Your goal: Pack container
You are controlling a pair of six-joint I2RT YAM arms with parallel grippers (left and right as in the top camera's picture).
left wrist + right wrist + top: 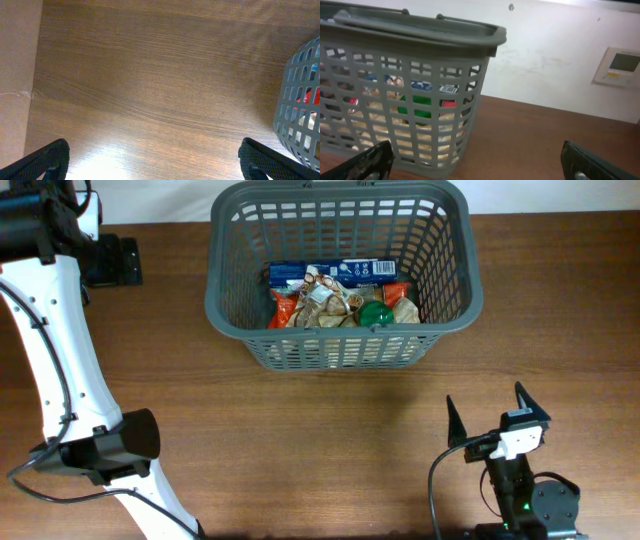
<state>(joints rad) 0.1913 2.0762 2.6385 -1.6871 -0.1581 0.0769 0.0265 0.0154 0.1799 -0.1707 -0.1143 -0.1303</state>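
The dark grey slotted container [225, 305] stands at the back middle of the wooden table. It holds snack packets, a blue packet [335, 272] and a green round item [377, 313]. Its corner shows in the left wrist view [300, 110] and its side in the right wrist view [420, 37]. My right gripper [495, 418] is open and empty, near the front right of the table, facing the container. My left gripper [152, 162] is open and empty over bare wood left of the container; in the overhead view it shows at the back left.
The left arm's white links [60, 360] run down the left side of the table. My black left gripper is above the table at the back left. A white wall with a wall panel [620, 67] lies behind the table.
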